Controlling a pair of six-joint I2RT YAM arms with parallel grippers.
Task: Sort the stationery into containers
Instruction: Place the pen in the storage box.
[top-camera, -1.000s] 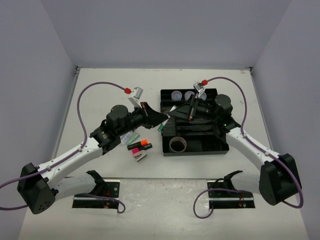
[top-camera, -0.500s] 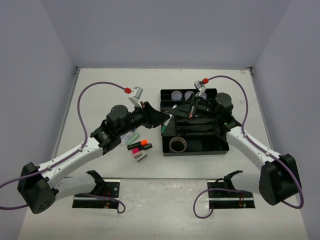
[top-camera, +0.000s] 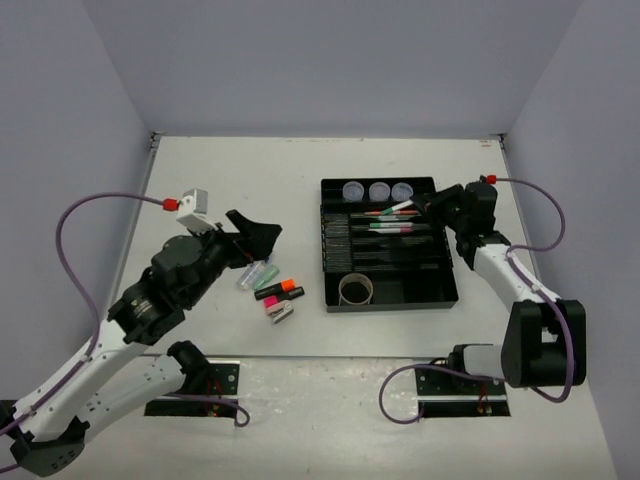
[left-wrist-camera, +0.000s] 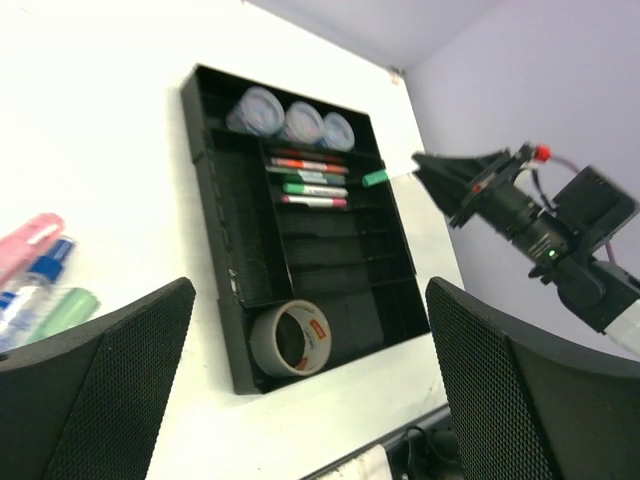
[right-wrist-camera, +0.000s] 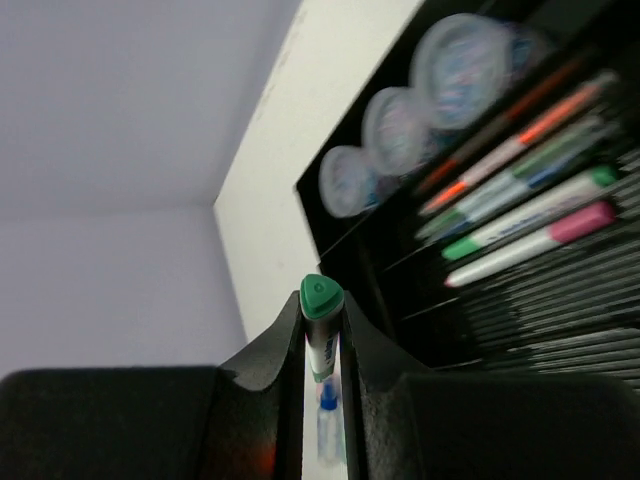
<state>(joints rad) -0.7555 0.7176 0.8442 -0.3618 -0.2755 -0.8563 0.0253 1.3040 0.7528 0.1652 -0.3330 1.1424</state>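
The black organiser tray (top-camera: 440, 292) (left-wrist-camera: 222, 300) holds three clear tubs (top-camera: 379, 190) (left-wrist-camera: 303, 122) (right-wrist-camera: 395, 125) in its far section. Several pens (top-camera: 395, 222) (left-wrist-camera: 310, 182) (right-wrist-camera: 520, 190) lie in its slots, and the tan tape roll (top-camera: 355, 290) (left-wrist-camera: 290, 338) sits in its near corner. My right gripper (top-camera: 427, 205) (right-wrist-camera: 322, 318) is shut on a green-capped pen (top-camera: 408, 207) (left-wrist-camera: 375, 178) (right-wrist-camera: 320, 300) above the tray's far right. My left gripper (top-camera: 252, 235) (left-wrist-camera: 308, 300) hangs open and empty left of the tray.
On the table left of the tray lie a green highlighter (top-camera: 264, 271) (left-wrist-camera: 65, 310), a blue-capped bottle (top-camera: 248, 276) (left-wrist-camera: 35, 285), an orange highlighter (top-camera: 284, 288), a pink highlighter (top-camera: 272, 303) (left-wrist-camera: 25, 245) and a small white block (top-camera: 283, 314). The walls stand close on three sides.
The two grippers met at the tray's left edge. The left one has opened and drawn back left. The right arm has swung to the tray's right side with the green-capped pen.
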